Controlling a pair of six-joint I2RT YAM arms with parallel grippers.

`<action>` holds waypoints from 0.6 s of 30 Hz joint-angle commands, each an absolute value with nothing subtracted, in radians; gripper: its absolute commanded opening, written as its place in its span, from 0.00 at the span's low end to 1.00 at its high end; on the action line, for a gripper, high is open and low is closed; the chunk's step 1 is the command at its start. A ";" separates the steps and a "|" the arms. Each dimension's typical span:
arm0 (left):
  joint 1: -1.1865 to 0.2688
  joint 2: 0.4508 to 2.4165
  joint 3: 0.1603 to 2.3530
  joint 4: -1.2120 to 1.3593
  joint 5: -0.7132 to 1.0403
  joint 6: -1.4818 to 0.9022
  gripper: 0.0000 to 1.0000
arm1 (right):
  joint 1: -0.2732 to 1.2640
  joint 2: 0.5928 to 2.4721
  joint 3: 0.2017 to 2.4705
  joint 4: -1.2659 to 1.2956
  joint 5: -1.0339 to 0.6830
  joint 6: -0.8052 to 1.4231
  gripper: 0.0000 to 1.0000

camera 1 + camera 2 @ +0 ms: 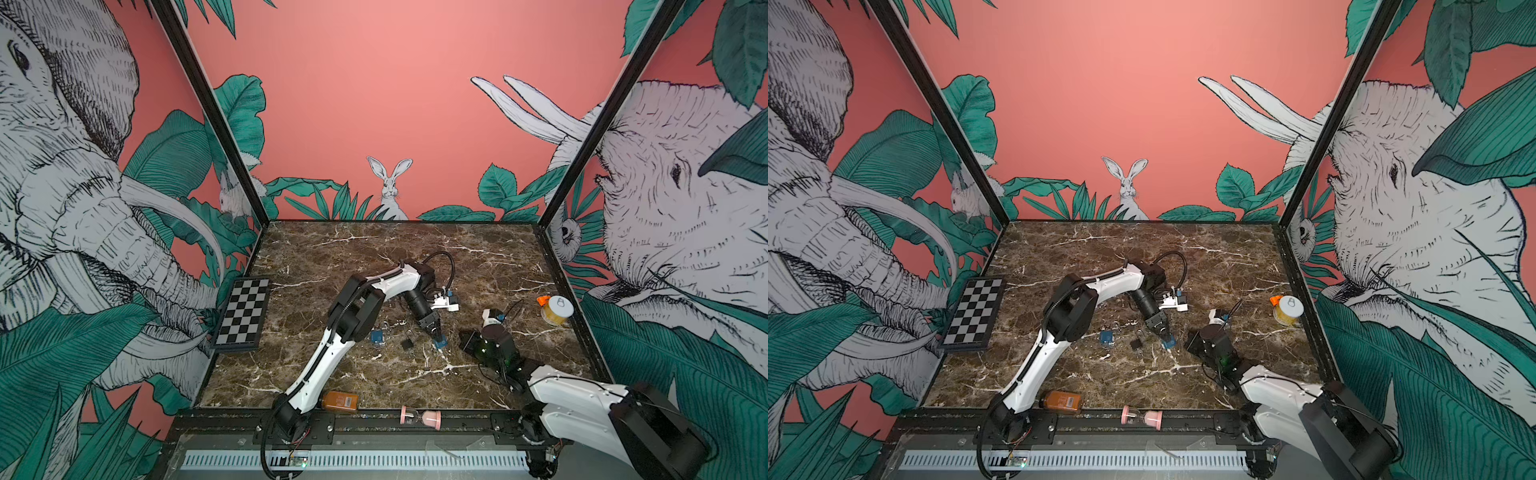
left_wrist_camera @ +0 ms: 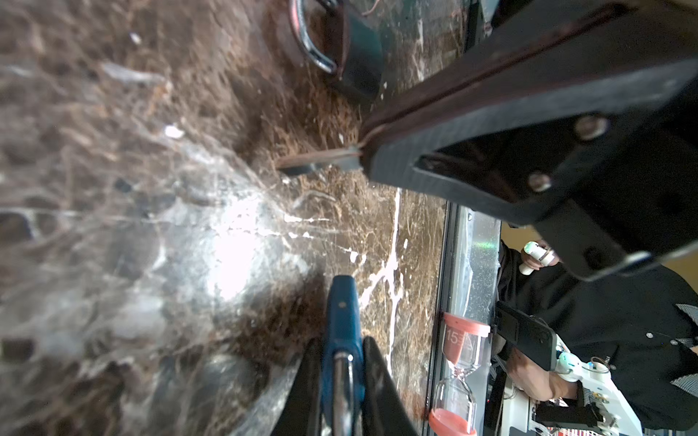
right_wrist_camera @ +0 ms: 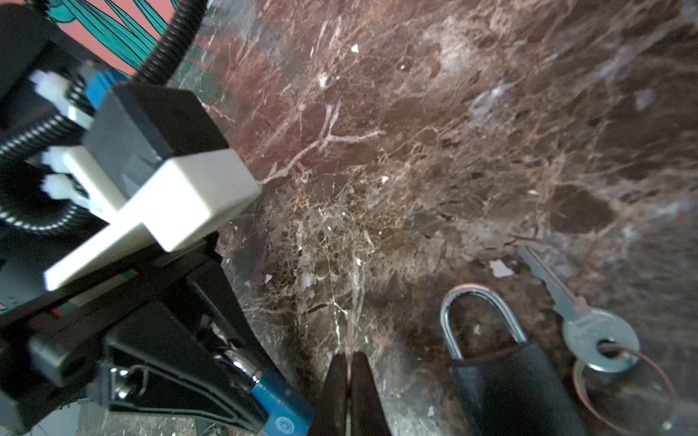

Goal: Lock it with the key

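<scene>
A small blue padlock with a silver shackle (image 1: 439, 343) is held in the left jaws near the middle of the brown marble-patterned counter (image 1: 374, 257). The jaws are clamped on its shackle end and the blue body points down at the counter. Whether it touches the surface cannot be told.

The right jaws are pressed together on a thin flat silver key (image 2: 317, 161), and its blade sticks out beyond their tips. In the left wrist view the blade's tip is near the blue padlock but apart from it.

A black padlock with a steel shackle (image 3: 506, 377) lies on the counter just left of the blue one in both top views. A second silver key on a wire ring (image 3: 593, 328) lies beside it. A black-and-white chessboard (image 1: 243, 311) sits at the counter's left edge.
</scene>
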State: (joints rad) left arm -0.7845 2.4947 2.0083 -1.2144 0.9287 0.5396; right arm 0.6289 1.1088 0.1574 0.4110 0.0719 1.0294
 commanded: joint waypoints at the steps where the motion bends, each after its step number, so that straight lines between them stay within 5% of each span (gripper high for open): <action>1: -0.792 2.489 2.043 -1.222 0.892 0.535 0.12 | 0.641 1.166 0.170 0.499 0.065 1.034 0.00; 13: -0.792 2.505 2.091 -1.228 0.848 0.529 0.39 | 0.670 1.283 0.188 0.581 0.072 1.044 0.00; 18: -0.792 2.502 2.100 -1.215 0.835 0.524 0.41 | 0.675 1.266 0.174 0.575 0.084 1.046 0.00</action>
State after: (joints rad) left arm -0.7868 2.5046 2.0750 -1.2037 0.8474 0.5087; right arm 0.6678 1.2758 0.1776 0.5594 0.0685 1.0416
